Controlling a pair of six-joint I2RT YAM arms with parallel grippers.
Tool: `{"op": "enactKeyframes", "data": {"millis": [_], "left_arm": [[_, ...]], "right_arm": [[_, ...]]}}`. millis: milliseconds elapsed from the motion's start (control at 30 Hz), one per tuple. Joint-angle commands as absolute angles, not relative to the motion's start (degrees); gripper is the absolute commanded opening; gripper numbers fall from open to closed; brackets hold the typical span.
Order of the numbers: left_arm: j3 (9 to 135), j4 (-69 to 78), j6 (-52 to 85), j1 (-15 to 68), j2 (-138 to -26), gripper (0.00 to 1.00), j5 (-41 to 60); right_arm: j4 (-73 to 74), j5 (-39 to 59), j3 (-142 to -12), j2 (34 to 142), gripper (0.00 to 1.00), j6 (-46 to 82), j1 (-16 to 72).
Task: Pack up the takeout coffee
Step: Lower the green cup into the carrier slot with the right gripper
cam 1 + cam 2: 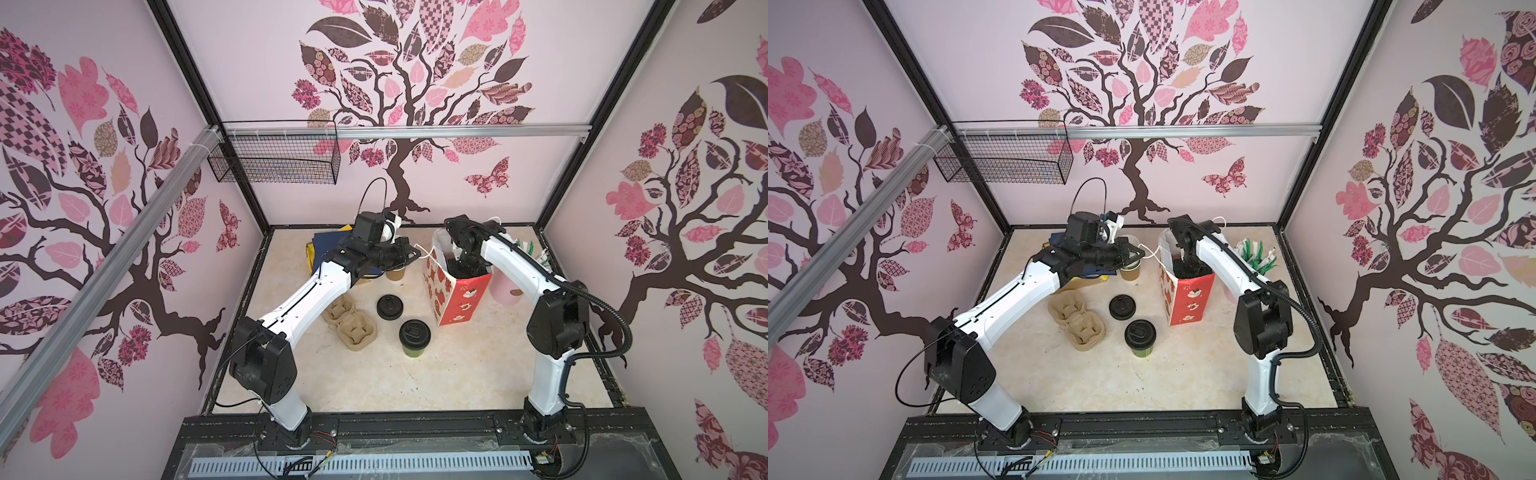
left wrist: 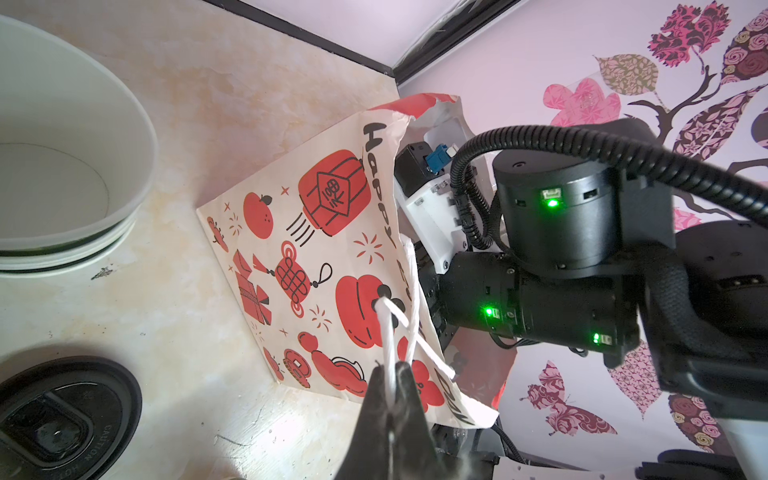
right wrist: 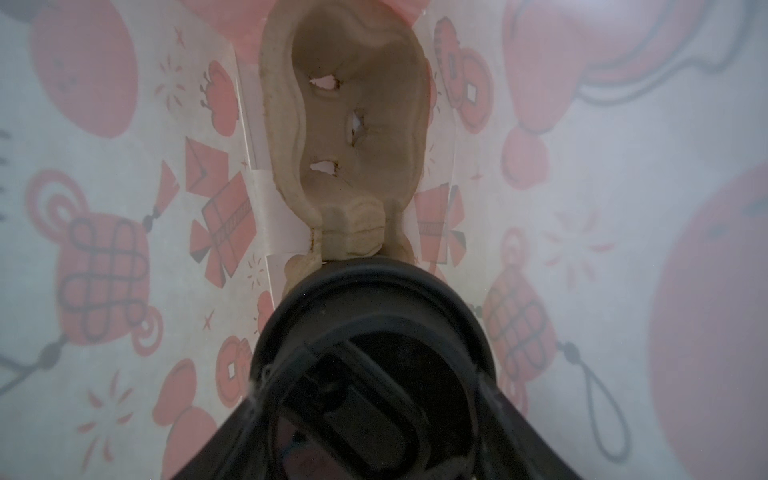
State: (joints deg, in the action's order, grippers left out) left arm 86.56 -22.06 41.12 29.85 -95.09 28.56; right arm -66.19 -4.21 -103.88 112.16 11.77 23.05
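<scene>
Pinching the bag's (image 1: 457, 299) string handle (image 2: 388, 332) between the pressed-together fingers of my left gripper (image 2: 390, 370), I am holding its mouth open. My right arm is plunging steeply inside, right gripper (image 3: 374, 374) clasping a lidded cup (image 3: 374, 316) above the cardboard tray's (image 3: 361, 124) empty socket. The second cup (image 1: 414, 337) is standing on the table (image 1: 374, 382).

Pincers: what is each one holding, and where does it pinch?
The left pincer pinches the paper bag's white string handle. The right pincer, inside the bag, seems to grip a lidded cup just below its lid.
</scene>
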Motion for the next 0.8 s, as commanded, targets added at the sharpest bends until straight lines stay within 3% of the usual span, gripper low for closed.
{"op": "enactKeyframes", "data": {"millis": [0,767], "left_arm": [[87.0,-22.8,39.7,29.4,-94.5,0.0,28.1],[86.3,-24.8,39.0,29.4,-94.3,0.0,26.0]], "right_arm": [[-65.5,-0.7,-102.0,116.8,0.7,13.1,23.5],[-70.4,-1.7,-107.9,109.2,0.9,15.1,23.5]]}}
